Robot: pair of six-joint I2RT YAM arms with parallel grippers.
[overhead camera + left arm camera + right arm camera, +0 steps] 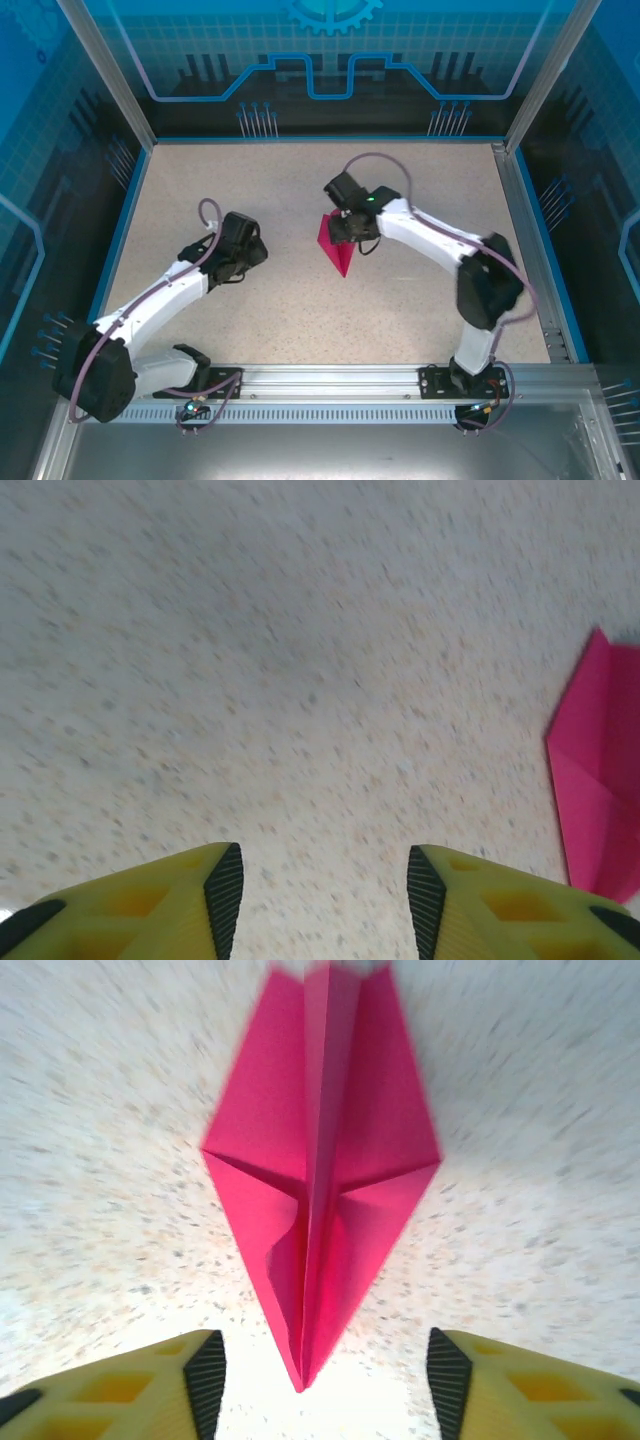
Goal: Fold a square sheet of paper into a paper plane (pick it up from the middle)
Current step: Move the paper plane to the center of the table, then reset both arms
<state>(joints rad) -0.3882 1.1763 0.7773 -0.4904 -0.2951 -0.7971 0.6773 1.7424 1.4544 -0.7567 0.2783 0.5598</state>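
I take the right gripper [325, 1378] as my reference, since the next move hinges on it. The paper plane [320, 1160] lies flat on the speckled table [430, 300], directly beneath and ahead of that gripper. Its centre crease runs straight away along the gripper's own line. The pointed nose comes back below the gap between the two yellow fingers [150, 1385], and the blunt tail is at the far end. The jaws stand well apart, well above the plane, and neither touches the paper, so nothing is gripped.

The left gripper [325, 900] is well off to the left of the right one. Its jaws are also apart, with bare table between them. From its wrist camera the plane is just a pink sliver at the right edge (too far over for that arm to be useful here). The right arm is clearly the nearer one.

The plane is a narrow magenta kite. It has two slanted flaps meeting at the crease and a sharp nose, and the raised middle ridge stands slightly proud. One inner flap near the nose bulges a little instead of lying flat. I judge the folding essentially done, and closing the jaws now would pinch only air.
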